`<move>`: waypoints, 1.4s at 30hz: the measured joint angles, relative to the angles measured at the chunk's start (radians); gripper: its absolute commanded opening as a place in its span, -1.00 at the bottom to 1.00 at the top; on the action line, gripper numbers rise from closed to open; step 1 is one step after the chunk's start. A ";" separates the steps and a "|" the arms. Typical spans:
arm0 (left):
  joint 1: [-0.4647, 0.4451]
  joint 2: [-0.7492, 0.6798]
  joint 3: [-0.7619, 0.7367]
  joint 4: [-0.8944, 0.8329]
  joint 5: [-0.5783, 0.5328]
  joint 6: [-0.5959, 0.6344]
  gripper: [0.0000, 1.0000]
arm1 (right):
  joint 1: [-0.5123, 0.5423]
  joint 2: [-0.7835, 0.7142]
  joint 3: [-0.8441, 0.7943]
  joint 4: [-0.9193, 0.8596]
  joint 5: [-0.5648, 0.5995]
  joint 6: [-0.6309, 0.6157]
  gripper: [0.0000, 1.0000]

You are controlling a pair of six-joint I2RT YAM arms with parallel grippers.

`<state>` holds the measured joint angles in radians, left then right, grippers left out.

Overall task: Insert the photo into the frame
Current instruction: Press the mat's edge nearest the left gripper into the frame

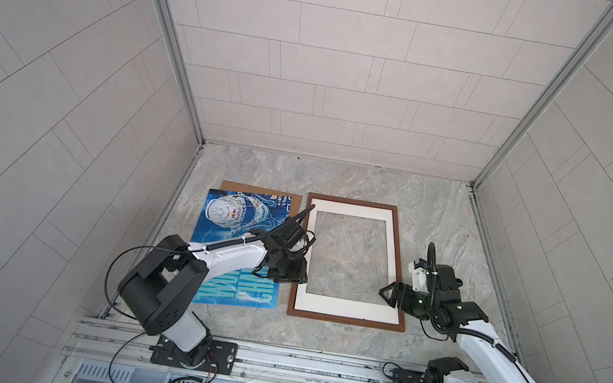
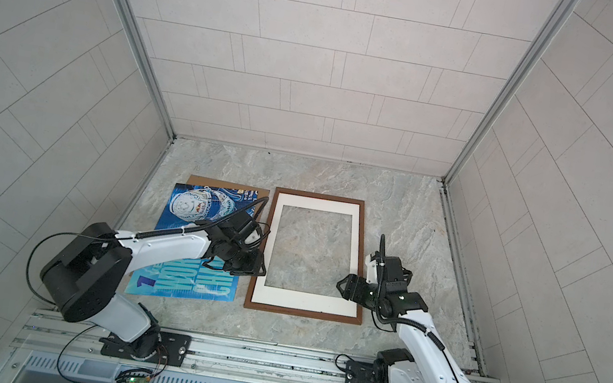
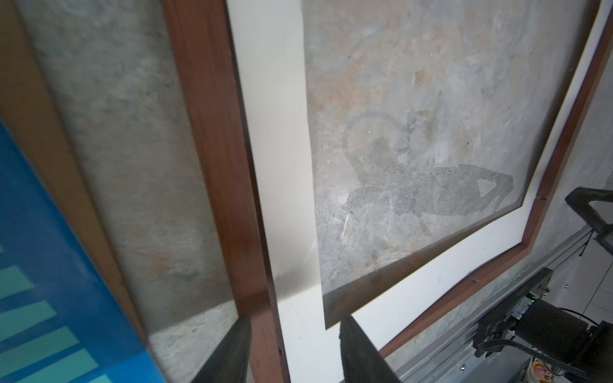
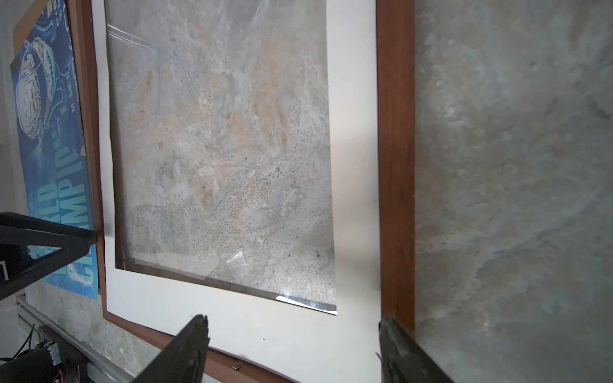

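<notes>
white mat (image 1: pixel 348 308) inside frame (image 1: pixel 398 254), photo (image 1: pixel 211 235) on backing board (image 1: pixel 254 189)

- A white cardboard mat (image 1: pixel 352 210) with a cut-out middle lies flat near the middle of the marble-patterned tabletop (image 1: pixel 340 181).
- A brown board (image 1: pixel 246 188) lies flat by the tabletop's left edge; only its far and right strips show.
- A metal rail (image 1: pixel 309 366) runs along the near edge.
- Pale tiled walls (image 1: pixel 339 59) stand on three sides.

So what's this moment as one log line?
photo: beside frame, on backing board | frame: white mat only | left claw: open, over frame edge | right claw: open
</notes>
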<state>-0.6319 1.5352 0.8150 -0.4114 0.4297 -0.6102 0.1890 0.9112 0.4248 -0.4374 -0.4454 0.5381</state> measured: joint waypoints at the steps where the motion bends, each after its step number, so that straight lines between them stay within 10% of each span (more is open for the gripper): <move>1: -0.011 0.000 0.000 -0.004 -0.004 -0.005 -0.01 | 0.000 0.002 0.000 0.004 0.000 0.000 0.54; 42: -0.157 -0.128 -0.053 -0.081 -0.064 -0.252 0.05 | -0.007 0.026 0.000 0.052 -0.026 0.000 0.55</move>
<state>-0.7887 1.4071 0.7616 -0.4927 0.3656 -0.8619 0.1822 0.9371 0.4248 -0.3851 -0.4717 0.5381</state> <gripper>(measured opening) 0.522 0.774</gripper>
